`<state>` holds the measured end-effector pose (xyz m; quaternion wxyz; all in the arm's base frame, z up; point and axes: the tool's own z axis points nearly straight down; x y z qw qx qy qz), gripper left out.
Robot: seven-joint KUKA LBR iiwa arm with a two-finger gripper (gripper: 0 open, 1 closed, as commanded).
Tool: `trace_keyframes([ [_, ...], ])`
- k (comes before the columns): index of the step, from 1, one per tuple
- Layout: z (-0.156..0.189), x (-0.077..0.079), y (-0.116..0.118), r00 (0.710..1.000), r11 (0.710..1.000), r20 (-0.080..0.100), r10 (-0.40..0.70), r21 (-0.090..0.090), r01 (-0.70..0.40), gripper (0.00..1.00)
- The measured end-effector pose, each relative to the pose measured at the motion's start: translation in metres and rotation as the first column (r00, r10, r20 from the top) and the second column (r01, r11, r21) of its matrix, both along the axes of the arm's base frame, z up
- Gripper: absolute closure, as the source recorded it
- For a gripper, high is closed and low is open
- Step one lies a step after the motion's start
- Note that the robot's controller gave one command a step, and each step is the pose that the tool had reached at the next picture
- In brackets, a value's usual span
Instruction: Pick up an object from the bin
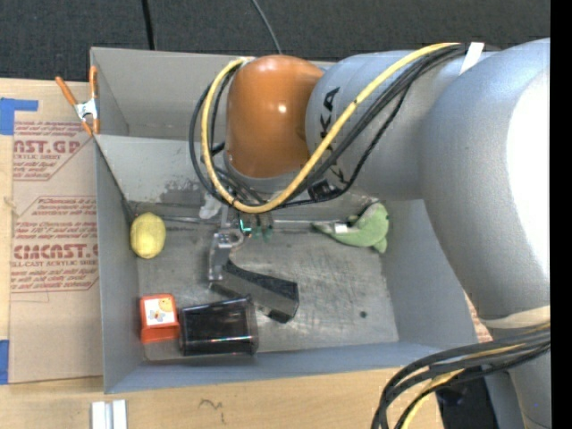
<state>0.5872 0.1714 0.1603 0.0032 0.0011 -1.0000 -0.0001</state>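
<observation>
My gripper (217, 256) reaches down under the arm's orange cover to the bin floor, left of the middle. Its tip sits at the upper left end of a dark grey flat piece (265, 293) that lies slanted across the middle of the floor. I cannot tell whether the two touch. A yellow lemon-shaped thing (148, 236) lies to the gripper's left, against the left wall. A black box in clear wrapping (217, 326) rests below the gripper by the front wall.
A small orange box (157, 318) stands in the front left corner beside the black box. A green soft thing (368, 228) lies at the right, partly under the arm. The arm covers the bin's back right part.
</observation>
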Motion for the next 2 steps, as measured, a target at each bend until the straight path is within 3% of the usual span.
trace_keyframes([
  [1,0.005,0.002,-0.001,1.000,1.000,0.008,-0.002,0.001,0.002,0.00],
  [2,-0.059,0.004,-0.033,0.998,0.998,0.010,-0.055,0.007,0.055,0.00],
])
